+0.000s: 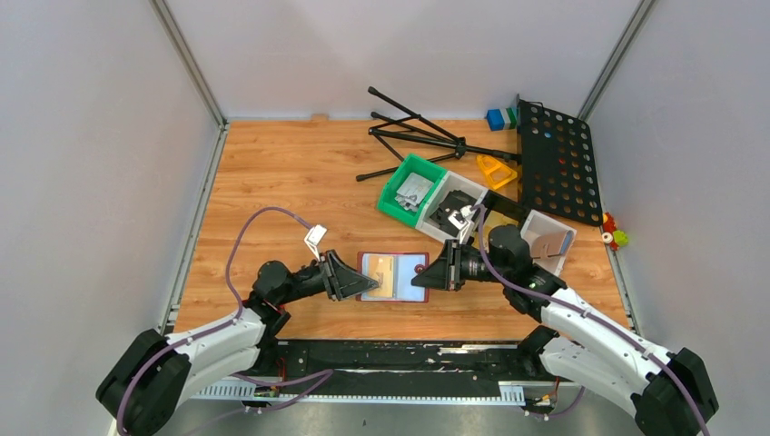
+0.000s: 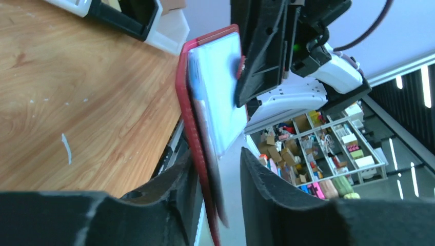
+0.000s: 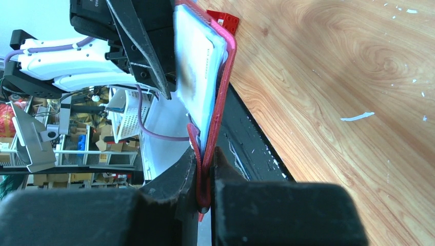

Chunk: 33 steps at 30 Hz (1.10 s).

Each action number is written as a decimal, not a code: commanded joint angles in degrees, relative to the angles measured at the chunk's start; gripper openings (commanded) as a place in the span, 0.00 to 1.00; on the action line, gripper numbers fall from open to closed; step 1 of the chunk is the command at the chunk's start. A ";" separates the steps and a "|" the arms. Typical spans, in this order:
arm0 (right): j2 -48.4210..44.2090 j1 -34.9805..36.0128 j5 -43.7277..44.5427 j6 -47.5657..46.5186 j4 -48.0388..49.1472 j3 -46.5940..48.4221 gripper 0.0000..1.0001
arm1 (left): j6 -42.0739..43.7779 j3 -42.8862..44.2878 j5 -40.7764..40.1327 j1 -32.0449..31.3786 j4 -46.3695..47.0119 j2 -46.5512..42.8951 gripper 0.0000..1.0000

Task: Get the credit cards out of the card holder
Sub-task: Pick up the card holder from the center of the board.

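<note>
One open card holder (image 1: 392,276) (dark red)

The cards (image 1: 382,271) inside the card holder (image 1: 404,277) are too small to count; the left gripper (image 1: 372,284) hides its left edge.

A wooden tabletop (image 1: 272,182) sits boxed in by pale grey walls (image 1: 409,54) — aluminium posts (image 1: 189,64) at the corners.

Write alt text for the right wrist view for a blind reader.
The right gripper is shut on the edge of a dark-red leather-like card holder, held upright and open, pale inner face turned left. The left gripper sits at its far end; light wooden tabletop fills the right.
</note>
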 commanded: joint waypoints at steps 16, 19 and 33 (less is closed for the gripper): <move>-1.17 -0.86 6.41 -6.43 -11.37 3.92 0.39 | 5.35 1.04 -0.77 0.31 -7.41 -8.63 0.00; -1.84 -0.82 12.05 -11.14 -21.40 7.99 0.44 | 6.69 1.74 -1.89 0.35 -11.15 -9.69 0.00; -5.16 0.92 12.99 -13.88 -23.88 14.48 0.35 | 7.78 2.98 -3.14 0.33 -15.11 -10.60 0.00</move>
